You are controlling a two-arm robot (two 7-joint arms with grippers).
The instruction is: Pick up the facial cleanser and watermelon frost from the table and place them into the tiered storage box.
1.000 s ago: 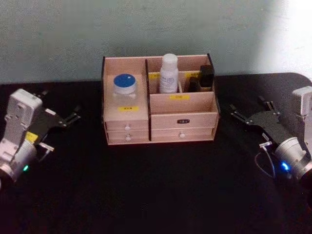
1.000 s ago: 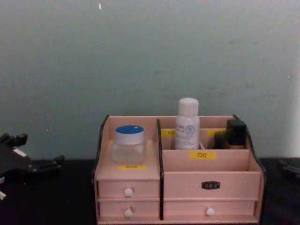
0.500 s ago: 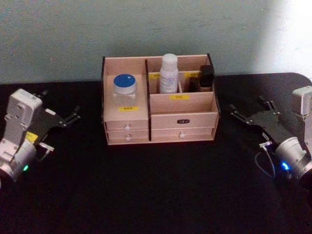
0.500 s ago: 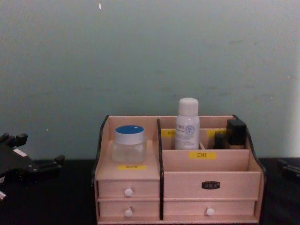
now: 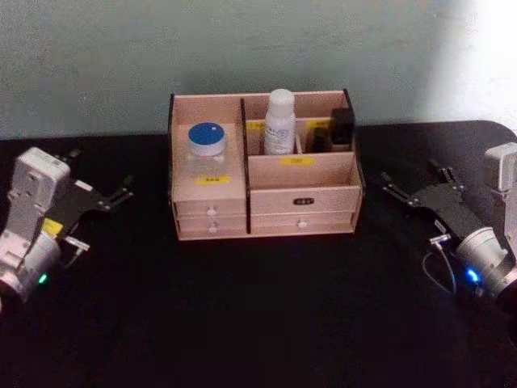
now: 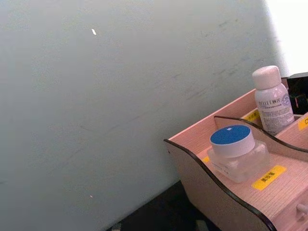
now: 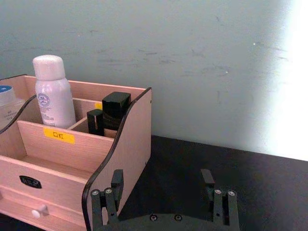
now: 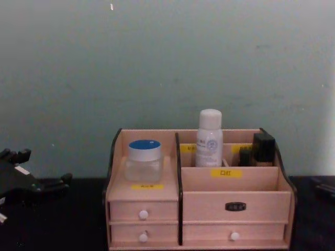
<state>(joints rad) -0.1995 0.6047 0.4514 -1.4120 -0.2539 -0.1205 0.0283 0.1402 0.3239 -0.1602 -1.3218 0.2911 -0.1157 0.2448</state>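
Right gripper (image 5: 408, 184): the two black fingers (image 7: 110, 196) are standing wide apart, gripping nothing, with bare black table (image 5: 258, 323) showing between them. The gripper is sitting low over the table, off the right end of the tiered storage box (image 5: 264, 166) and apart from it, fingertips pointing toward the box's dark side edge.

Left gripper (image 5: 101, 187): its fingers are spreading open and empty as well. It is resting low over the table off the box's left end, well clear of the wood, tips aimed at the box.

The tiered storage box is sitting at the back middle of the table, against the pale green wall (image 8: 167, 63), between the two grippers. A clear jar with a blue lid (image 5: 207, 144) is standing upright on the box's left shelf, above a yellow label (image 5: 212, 179) and two small drawers with white knobs. A white bottle with a white cap (image 5: 279, 123) is standing upright in a rear compartment, just right of the centre divider. A dark, black-capped item (image 5: 342, 128) is occupying the rear right compartment; what it is I cannot tell. The front right compartment is lying open in front of another yellow label.
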